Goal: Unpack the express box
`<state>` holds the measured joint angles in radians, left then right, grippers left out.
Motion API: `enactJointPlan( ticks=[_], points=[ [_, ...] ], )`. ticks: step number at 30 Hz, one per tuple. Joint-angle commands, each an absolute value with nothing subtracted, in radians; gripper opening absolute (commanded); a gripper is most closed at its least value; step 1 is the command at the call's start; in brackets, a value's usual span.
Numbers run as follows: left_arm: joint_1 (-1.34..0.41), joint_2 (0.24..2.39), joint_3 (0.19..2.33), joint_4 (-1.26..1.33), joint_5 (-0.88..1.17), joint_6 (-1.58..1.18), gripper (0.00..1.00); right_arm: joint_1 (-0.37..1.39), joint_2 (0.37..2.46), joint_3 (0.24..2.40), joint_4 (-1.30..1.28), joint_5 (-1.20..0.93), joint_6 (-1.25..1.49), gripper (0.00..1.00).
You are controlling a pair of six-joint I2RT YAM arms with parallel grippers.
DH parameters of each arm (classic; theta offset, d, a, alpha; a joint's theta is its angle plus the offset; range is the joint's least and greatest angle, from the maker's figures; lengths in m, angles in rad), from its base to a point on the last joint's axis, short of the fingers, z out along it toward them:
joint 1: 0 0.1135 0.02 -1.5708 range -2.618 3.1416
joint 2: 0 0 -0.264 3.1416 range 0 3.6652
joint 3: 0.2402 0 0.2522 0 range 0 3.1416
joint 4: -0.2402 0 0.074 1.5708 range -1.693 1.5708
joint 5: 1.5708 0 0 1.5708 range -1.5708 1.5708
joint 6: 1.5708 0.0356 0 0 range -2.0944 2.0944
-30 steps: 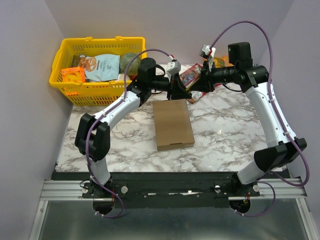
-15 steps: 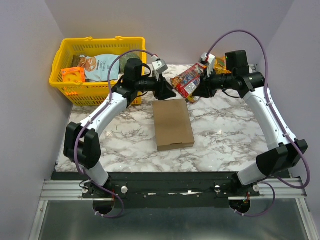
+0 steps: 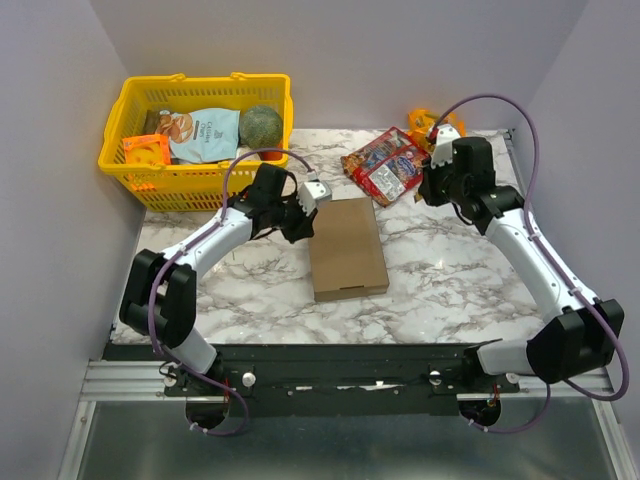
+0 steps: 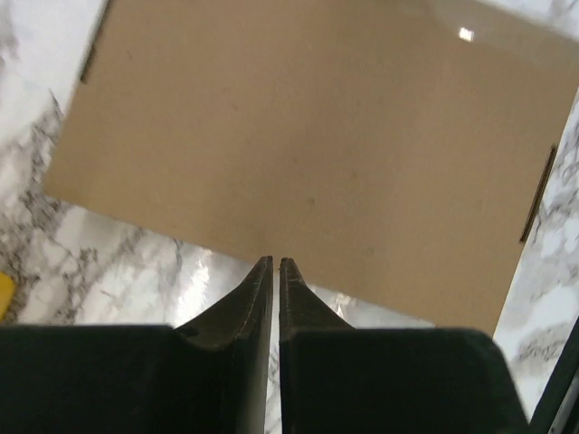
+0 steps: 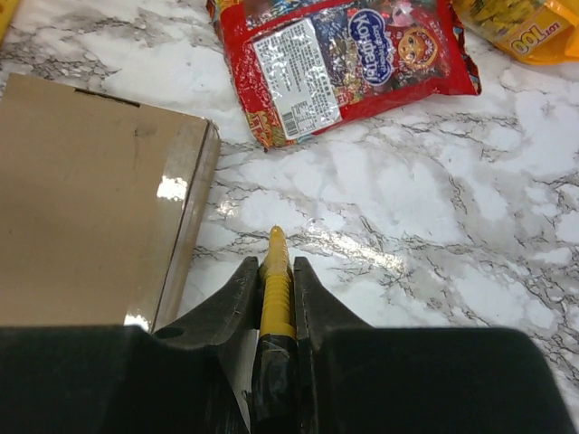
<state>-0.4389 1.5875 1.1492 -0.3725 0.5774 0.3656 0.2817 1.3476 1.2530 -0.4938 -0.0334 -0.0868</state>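
Grippers are hovering near one express box (image 3: 346, 245): left gripper (image 4: 275, 263) pinching narrow, empty; right gripper (image 5: 274, 264) clamping one yellow tool (image 5: 276, 242).

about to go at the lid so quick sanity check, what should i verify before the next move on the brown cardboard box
1. Box placement: flat brown cardboard express box lies closed on the white marble table: ok.
2. Tool grip: right gripper shut on the slim yellow tool: ok.
3. Tool tip on the box: not ok, it is over bare marble beside the box.
4. Free hand: left gripper shut, empty, at the box's edge: ok.
5. Clearance: red foil snack packet lies apart from the box: ok.
6. Tape or seal: cannot tell.
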Motion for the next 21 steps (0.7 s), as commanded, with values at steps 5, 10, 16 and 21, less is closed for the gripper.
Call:
enactJointPlan(
  ticks=[5,10,16,21],
  points=[
    [-0.477,1.627,1.109,-0.524,0.514,0.56,0.1,0.291,1.483,1.265,-0.313,0.005,-0.124,0.0],
    [-0.537,1.64,1.086,-0.515,0.52,0.6,0.11,0.336,1.636,1.336,-0.282,0.005,-0.218,0.0],
    [-0.603,1.623,1.033,-0.512,0.567,0.649,0.14,0.365,1.72,1.351,-0.261,-0.057,-0.285,0.0],
    [-0.621,1.583,0.985,-0.508,0.606,0.621,0.15,0.397,1.723,1.333,-0.301,-0.139,-0.316,0.0]
  ],
)
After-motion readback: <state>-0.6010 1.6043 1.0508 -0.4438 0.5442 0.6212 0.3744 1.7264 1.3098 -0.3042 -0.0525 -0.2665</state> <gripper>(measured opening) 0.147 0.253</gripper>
